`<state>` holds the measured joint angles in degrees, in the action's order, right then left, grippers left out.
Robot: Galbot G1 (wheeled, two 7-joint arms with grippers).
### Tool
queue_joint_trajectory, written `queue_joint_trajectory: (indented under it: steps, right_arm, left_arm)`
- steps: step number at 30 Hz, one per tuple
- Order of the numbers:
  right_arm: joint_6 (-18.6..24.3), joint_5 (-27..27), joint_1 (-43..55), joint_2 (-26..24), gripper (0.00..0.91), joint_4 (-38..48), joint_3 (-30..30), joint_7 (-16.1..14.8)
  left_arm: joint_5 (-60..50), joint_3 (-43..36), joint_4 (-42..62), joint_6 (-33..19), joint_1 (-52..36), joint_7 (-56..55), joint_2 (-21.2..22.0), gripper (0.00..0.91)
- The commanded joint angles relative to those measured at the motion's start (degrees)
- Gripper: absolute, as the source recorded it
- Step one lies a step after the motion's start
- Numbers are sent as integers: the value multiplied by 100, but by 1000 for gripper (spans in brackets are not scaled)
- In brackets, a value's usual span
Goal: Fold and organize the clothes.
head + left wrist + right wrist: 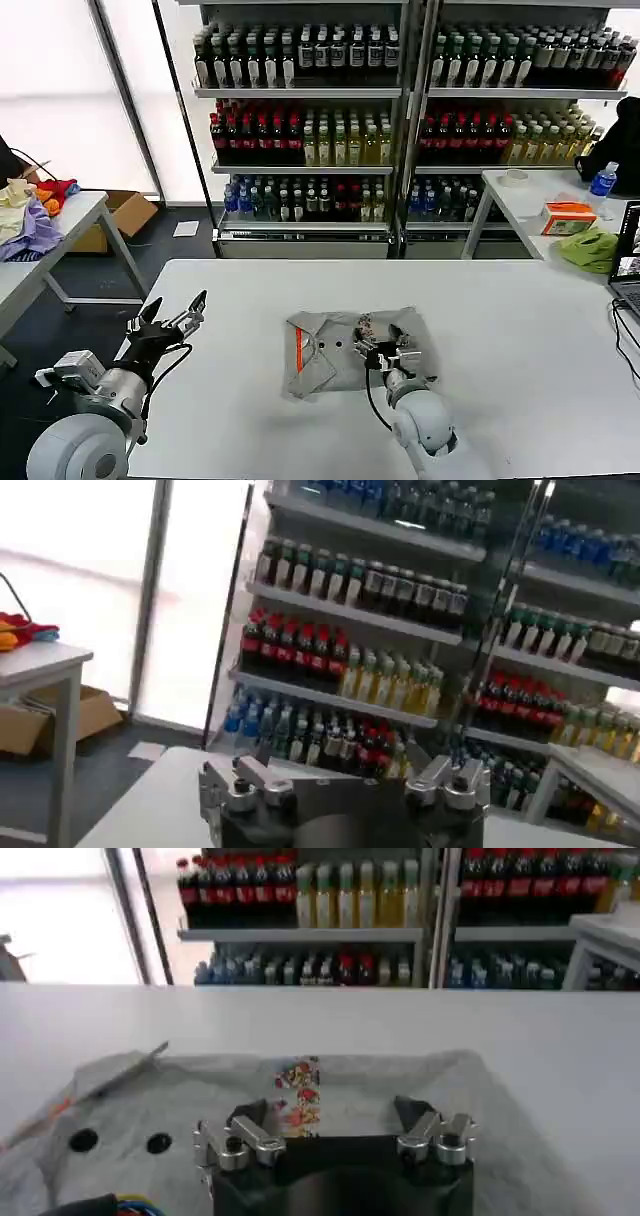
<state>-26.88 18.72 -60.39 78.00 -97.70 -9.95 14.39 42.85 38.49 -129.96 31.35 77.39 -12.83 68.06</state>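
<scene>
While the shirt (352, 350) lies half-folded mid-table (500, 300), limp, light cotton best pinched at a doubled edge, right gripper (391, 355) is spread, down on it, left gripper (170, 320) spread, off-cloth.

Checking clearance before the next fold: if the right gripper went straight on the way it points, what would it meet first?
Probably the grey shirt itself: the right gripper is open, down on it, aimed toward the chest print. Beyond lies bare table, though depth is unclear.
</scene>
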Motion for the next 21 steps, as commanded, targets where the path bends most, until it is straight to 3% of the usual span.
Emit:
queue_joint_trajectory:
  steps: [1, 3, 4, 9, 12, 15, 17, 21]
  right_arm:
    - [232, -15, -286, 68, 907, -863, -22, 339]
    - [413, 23, -387, -34, 907, -1257, -234, 109]
    - [502, -49, -503, -134, 907, -1742, -512, -135]
    - [801, -183, -945, -391, 907, -2427, -1702, -693]
    - [890, 17, -1400, -381, 907, -2683, -2412, -1076]
    - [1313, 168, -2081, -392, 907, -2713, -3013, -1669]
    - [1486, 188, -2308, -404, 907, -2679, -3218, -1829]
    - [2059, 701, -3054, -392, 907, -2639, -4201, -2439]
  left_arm:
    - [-58, 0, -25, -34, 86, 78, 17, 907]
    - [-77, -5, -41, -50, 84, 113, 14, 907]
    - [-118, -12, -48, -66, 80, 141, 14, 907]
    - [-297, -80, -63, -181, 75, 322, 28, 907]
    - [-439, -91, -85, -273, 122, 452, 61, 907]
    - [-763, -71, -51, -500, 234, 739, 87, 907]
    - [-1010, -38, 1, -654, 330, 947, 99, 907]
    - [-1126, -26, 18, -889, 569, 1304, 231, 907]
